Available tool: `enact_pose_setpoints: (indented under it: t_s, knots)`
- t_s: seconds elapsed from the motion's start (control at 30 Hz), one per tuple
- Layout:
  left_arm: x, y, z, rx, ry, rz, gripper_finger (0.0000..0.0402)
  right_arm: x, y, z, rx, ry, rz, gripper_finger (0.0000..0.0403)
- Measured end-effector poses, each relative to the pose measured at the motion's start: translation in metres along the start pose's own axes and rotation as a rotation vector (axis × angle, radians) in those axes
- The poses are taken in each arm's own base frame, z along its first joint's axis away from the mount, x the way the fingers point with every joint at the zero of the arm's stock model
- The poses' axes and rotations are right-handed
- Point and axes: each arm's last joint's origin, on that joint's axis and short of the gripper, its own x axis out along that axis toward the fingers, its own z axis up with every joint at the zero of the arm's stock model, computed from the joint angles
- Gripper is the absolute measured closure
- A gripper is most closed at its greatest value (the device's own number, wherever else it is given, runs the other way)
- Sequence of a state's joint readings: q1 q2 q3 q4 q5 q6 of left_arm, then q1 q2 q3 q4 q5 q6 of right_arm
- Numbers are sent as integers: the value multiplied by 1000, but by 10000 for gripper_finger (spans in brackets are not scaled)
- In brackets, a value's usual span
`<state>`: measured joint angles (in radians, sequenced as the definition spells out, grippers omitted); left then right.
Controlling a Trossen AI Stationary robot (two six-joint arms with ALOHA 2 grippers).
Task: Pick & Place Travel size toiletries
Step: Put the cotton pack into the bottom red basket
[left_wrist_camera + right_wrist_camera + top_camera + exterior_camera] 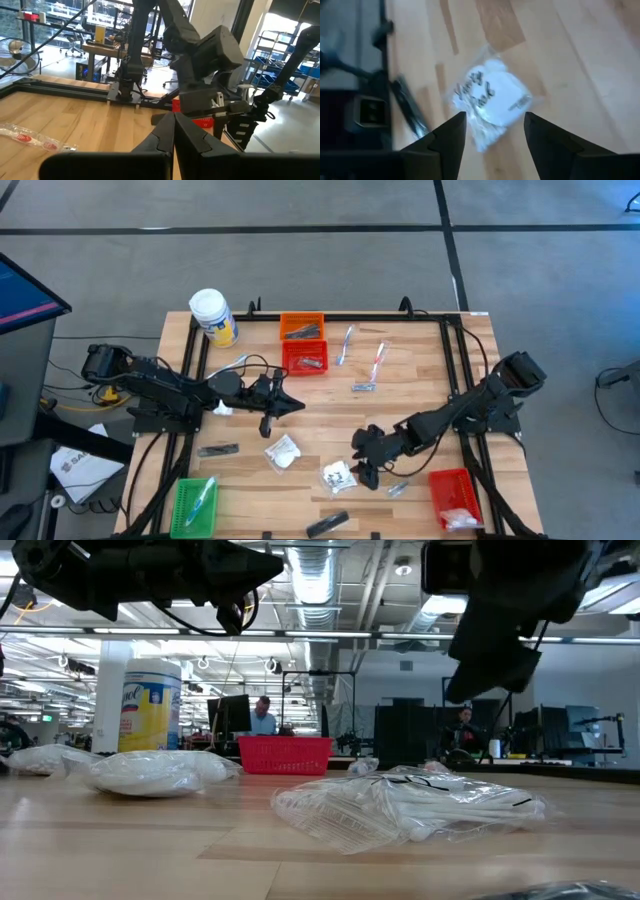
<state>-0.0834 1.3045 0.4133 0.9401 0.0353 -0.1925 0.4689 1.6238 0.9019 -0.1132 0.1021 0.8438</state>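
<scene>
On the left side of the table your left gripper point(290, 406) hangs above the wood with its fingers pressed together and nothing between them; just below it lies a crumpled white packet point(282, 452), and farther left a dark slim tube point(218, 450) and the green basket point(195, 505). Moving right, the packet you want, a clear bag with a white pad and black lettering point(491, 98), lies flat on bare wood near the front edge, and your right gripper point(362, 470) sits just beside it. The wrist view shows its fingers parted to a middling gap, empty, with the bag straight ahead between them. I judge this bag light, soft and slick: the film will crumple and may slide away if one finger lands first. Take it across the thick white middle, not the loose clear margin, and come down level. Farther right, a silver-grey foil sachet point(397, 489) lies near the red basket point(453, 498), which already holds something white.
</scene>
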Motion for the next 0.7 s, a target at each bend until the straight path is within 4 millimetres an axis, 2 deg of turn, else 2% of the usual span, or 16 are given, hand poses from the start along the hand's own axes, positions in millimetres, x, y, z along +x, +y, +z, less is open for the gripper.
enact_pose_setpoints:
  t_s: [0.23,0.4,0.53,0.7]
  knots:
    - [0,-2,0,0,1,-8,401,6,-19,-16,217,31,-49,205]
    - [0,-2,0,0,0,-10,401,7,-12,-21,256,-3,33,206]
    - [0,-2,0,-1,-1,-10,401,12,-11,-26,268,6,29,205]
    - [0,-3,0,0,-3,-11,401,31,-17,-35,297,45,-3,209]
